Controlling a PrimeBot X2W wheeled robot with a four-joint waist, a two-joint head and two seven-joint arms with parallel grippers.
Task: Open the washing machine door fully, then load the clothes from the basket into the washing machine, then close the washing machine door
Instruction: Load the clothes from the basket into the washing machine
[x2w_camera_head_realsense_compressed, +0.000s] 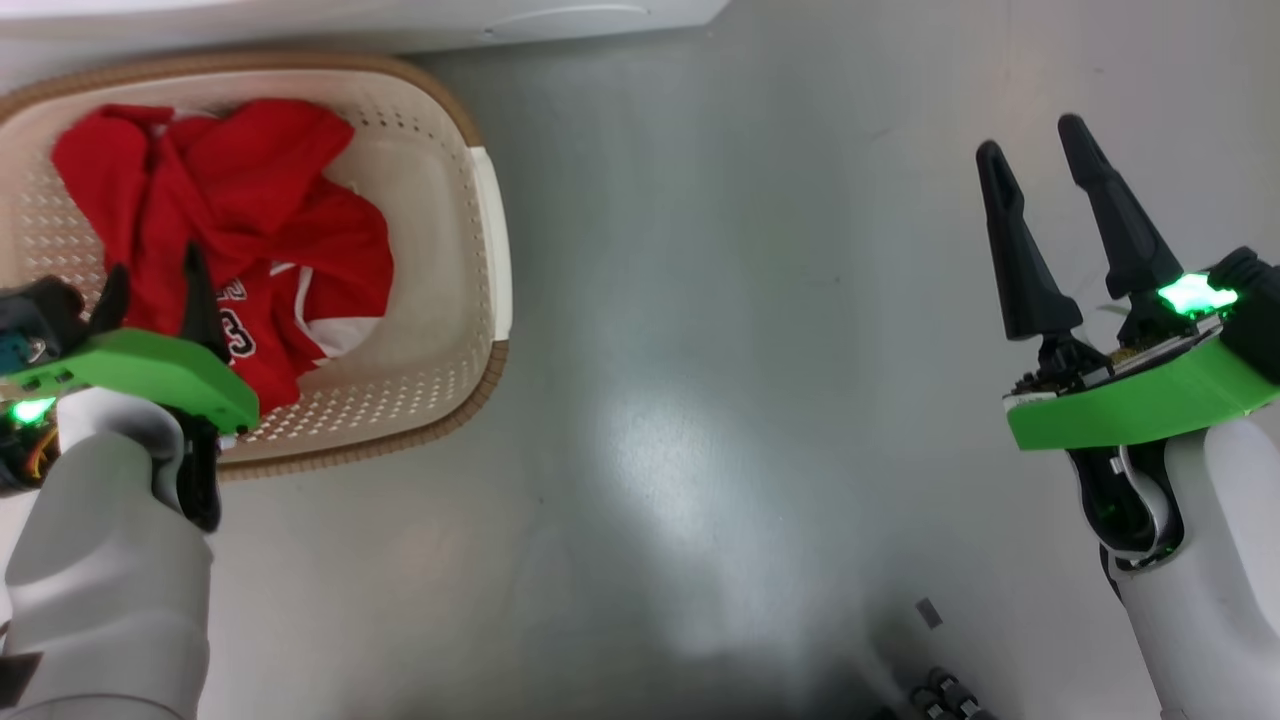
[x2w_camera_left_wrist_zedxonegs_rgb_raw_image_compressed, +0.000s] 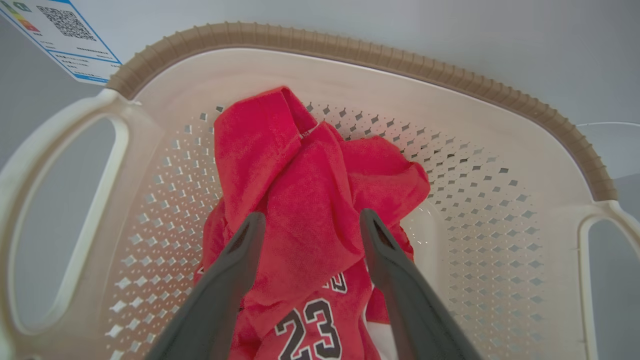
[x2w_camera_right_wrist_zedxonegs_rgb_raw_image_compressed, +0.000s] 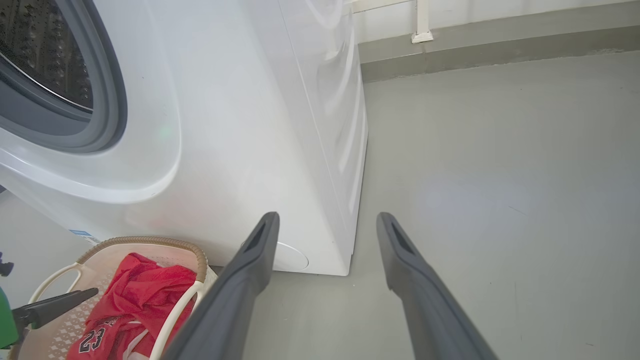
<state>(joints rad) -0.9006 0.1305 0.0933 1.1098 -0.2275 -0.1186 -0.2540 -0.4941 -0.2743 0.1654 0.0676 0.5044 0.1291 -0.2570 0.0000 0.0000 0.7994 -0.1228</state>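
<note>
Clothes (x2w_camera_head_realsense_compressed: 230, 230) lie bunched in the basket (x2w_camera_head_realsense_compressed: 440, 130) on the floor (x2w_camera_head_realsense_compressed: 750, 400) at the far left, just in front of the washing machine (x2w_camera_right_wrist_zedxonegs_rgb_raw_image_compressed: 225, 125). Left pincer (x2w_camera_left_wrist_zedxonegs_rgb_raw_image_compressed: 312, 215) hangs over the red heap, fingers spread wide, gripping nothing. Right pincer (x2w_camera_head_realsense_compressed: 1031, 138), well apart on the right above the floor, stands wide and empty too.

I see bright, even light; soft glare on the grey floor (x2w_camera_head_realsense_compressed: 690, 440); wrist views bend at their edges.
</note>
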